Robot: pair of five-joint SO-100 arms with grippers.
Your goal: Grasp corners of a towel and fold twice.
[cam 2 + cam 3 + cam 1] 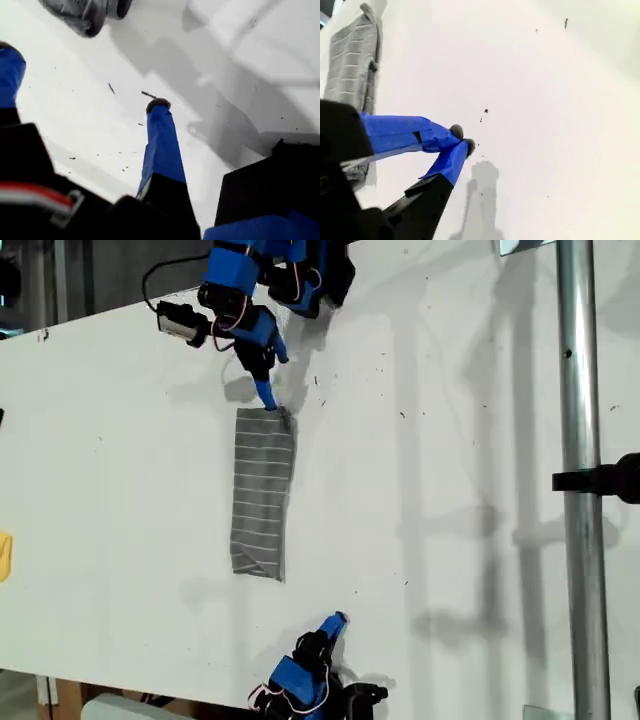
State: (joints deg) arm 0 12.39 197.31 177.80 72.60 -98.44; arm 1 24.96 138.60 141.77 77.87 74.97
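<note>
Towel (pixel 262 495) lies in a thin strip mid-frame. First gripper (pixel 84 77), spread wide, sits by its top end, ready to grab. Second gripper (pixel 462 140) is pinched empty.

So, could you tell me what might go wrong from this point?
Shut on nothing, my second gripper sits beside the towel, so a grab from here may miss the cloth. In the exterior view, an arm's tip sits at the folded strip's upper end and could drag it askew.
</note>
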